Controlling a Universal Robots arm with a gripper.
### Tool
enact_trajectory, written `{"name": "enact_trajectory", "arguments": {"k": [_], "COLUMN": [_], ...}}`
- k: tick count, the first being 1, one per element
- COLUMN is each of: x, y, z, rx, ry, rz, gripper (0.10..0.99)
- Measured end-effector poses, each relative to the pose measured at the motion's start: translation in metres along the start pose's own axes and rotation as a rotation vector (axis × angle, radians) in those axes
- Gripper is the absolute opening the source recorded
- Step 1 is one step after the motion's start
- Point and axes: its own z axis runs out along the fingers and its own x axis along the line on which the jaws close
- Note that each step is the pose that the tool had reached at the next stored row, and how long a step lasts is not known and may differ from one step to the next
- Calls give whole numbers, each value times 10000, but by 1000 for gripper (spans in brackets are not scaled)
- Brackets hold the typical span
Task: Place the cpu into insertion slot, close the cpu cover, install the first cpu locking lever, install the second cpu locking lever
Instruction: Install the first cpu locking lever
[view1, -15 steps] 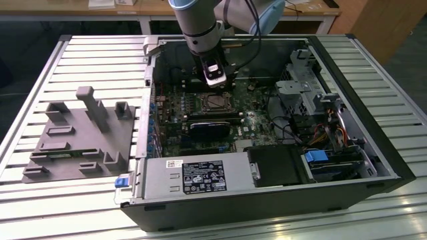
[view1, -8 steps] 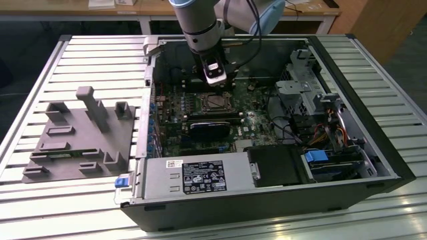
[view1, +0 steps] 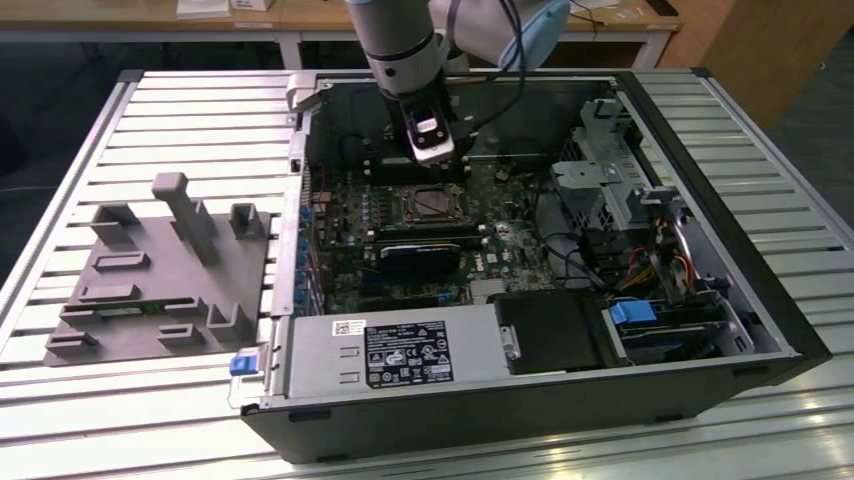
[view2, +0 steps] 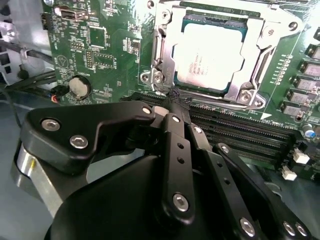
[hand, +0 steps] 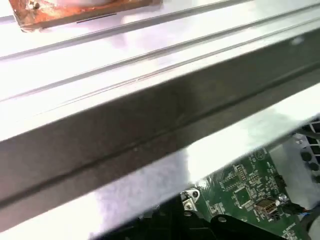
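Observation:
The cpu (view2: 210, 55), a dull silver square chip, lies flat in the insertion slot (view1: 430, 203) on the green motherboard. The cpu cover (view2: 166, 47), a silvery frame plate, lies down over the chip's edges. A thin metal lever rod (view2: 210, 98) runs along the socket's edge beside the memory slots. My gripper (view2: 173, 105) is shut, its black fingers meeting at a point just off the socket's corner, right by that rod; whether it touches the rod I cannot tell. In the exterior view the gripper (view1: 430, 152) hangs inside the case just behind the socket.
Long black memory slots (view2: 240, 135) lie beside the socket, and a coin battery (view2: 78, 86) sits on the board. A black round module (view1: 416, 258), the power supply (view1: 387, 355) and a drive cage (view1: 614, 180) crowd the case. A grey fixture (view1: 160, 270) stands on the slatted table.

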Motion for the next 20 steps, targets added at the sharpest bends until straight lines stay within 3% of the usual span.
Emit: {"name": "enact_trajectory", "arguments": {"k": [1,2,8,9,10,12,20], "x": [-19,-22,-24,-24,-26,-34,-78], "y": [15,17,18,19,20,23,41], "z": [-78,-89,-96,-95,-95,-89,-62], "rx": [0,0,-2,6,46,174,791], "ry": [0,0,-1,18,98,370,1682], "rz": [0,0,0,0,6,29,130], "gripper": [102,102,102,102,102,102,102]}}
